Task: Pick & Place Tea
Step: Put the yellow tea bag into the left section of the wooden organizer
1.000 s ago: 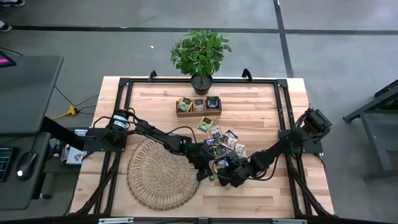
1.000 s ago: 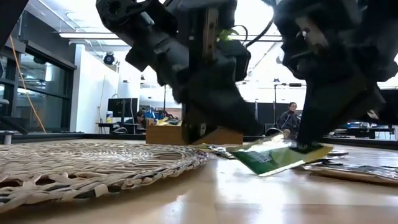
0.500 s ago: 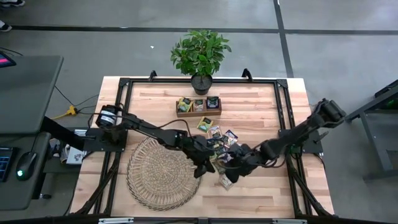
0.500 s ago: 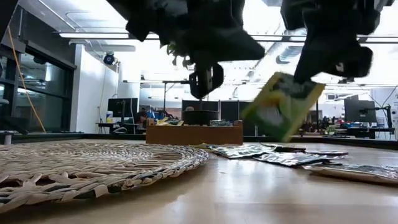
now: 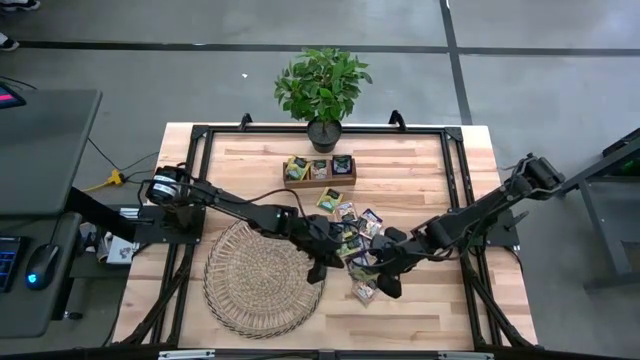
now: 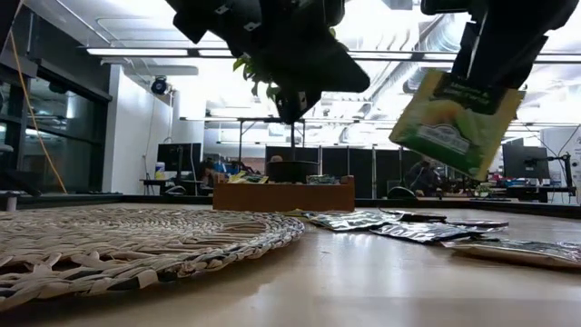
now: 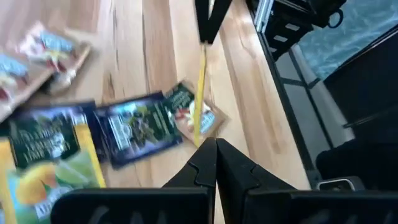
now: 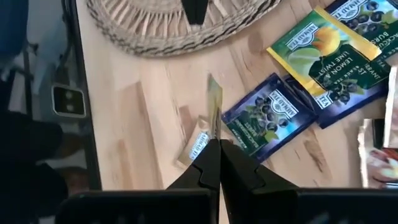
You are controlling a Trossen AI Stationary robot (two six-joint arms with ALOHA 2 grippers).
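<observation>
1. High view: my right claw point(image 5: 381, 276) hangs over the worktop point(image 5: 420, 170) just right of the wicker mat point(image 5: 262, 280), by the near edge of the loose sachet pile point(image 5: 352, 228). My left claw point(image 5: 322, 264) sits right beside it, over the mat's right rim. The wooden tray point(image 5: 319, 170) at the back already has sachets in its compartments, in front of the potted plant point(image 5: 322, 85).
2. Low view: right claw is pinched shut on one yellow-green sachet point(image 6: 456, 123), gripped at its top edge; it hangs tilted, clear of the worktop. Left claw is shut with nothing in it. More sachets lie flat to the right of the mat.
3. Left wrist view: my left fingers point(image 7: 214, 163) are closed and empty; the lifted sachet shows edge-on ahead, with dark navy sachets point(image 7: 137, 127) flat below.
4. Right wrist view: fingers closed on the sachet's edge point(image 8: 214, 106); a navy one point(image 8: 268, 118) and a yellow-green one point(image 8: 314, 46) lie under it.
5. Progress, my read: the pick is done, the place is not. Most of the pile is left to move.
</observation>
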